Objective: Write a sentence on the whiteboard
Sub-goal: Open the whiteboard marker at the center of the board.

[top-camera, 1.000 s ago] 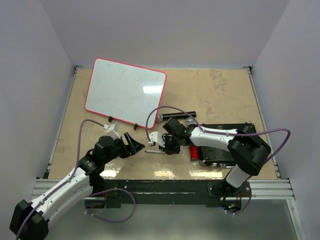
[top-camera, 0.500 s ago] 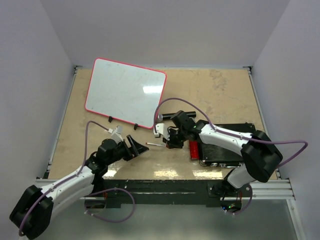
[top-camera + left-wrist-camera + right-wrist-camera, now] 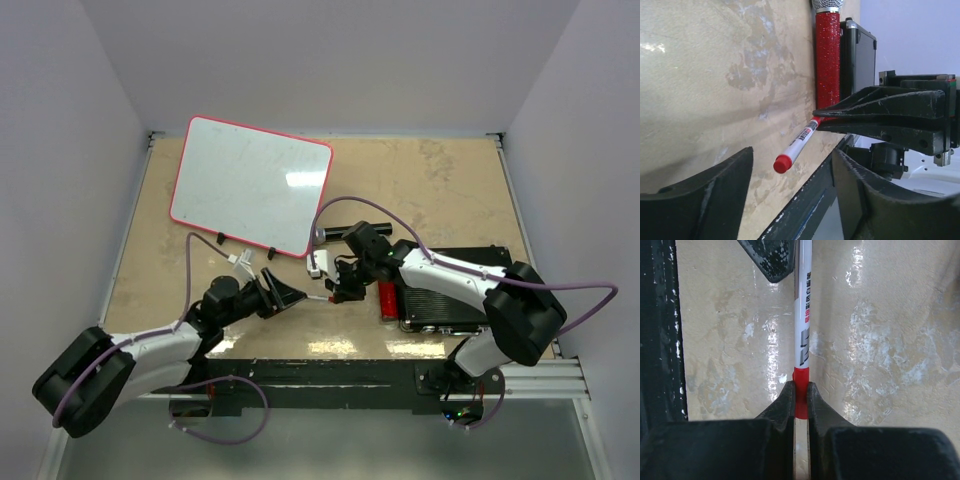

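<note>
Whiteboard [image 3: 250, 190] at upper left looks blank; right gripper [image 3: 800, 390] pinches the red marker [image 3: 803, 315], left gripper [image 3: 290, 293] gapes beside its free end.

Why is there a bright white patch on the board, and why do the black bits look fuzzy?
Top external view: the whiteboard has a glossy face that mirrors a light. Left wrist view: the left gripper has its fingers too near the lens, so they blur; the marker is sharper. Right wrist view: the table glints too.
</note>
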`<move>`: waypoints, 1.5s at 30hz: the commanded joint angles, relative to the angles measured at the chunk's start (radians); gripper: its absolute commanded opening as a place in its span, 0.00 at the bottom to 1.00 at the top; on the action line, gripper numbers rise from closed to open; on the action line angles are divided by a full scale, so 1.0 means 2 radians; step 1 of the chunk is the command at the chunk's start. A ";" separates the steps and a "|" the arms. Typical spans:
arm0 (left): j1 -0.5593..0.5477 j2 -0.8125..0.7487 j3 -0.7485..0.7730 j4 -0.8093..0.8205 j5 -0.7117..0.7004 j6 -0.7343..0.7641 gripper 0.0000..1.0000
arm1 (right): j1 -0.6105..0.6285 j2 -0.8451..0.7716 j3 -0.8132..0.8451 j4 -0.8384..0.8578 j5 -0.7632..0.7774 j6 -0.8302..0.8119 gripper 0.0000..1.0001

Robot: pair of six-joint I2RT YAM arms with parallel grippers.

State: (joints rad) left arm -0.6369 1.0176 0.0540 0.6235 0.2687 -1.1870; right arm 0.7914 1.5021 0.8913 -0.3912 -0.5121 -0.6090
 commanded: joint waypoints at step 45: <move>-0.029 -0.016 0.073 0.010 0.086 0.217 0.00 | -0.030 -0.020 0.022 -0.074 -0.143 -0.074 0.57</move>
State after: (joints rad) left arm -0.6830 0.9749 0.1703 0.6025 0.3985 -0.8124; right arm 0.7319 1.4662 0.8944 -0.5068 -0.7277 -0.7273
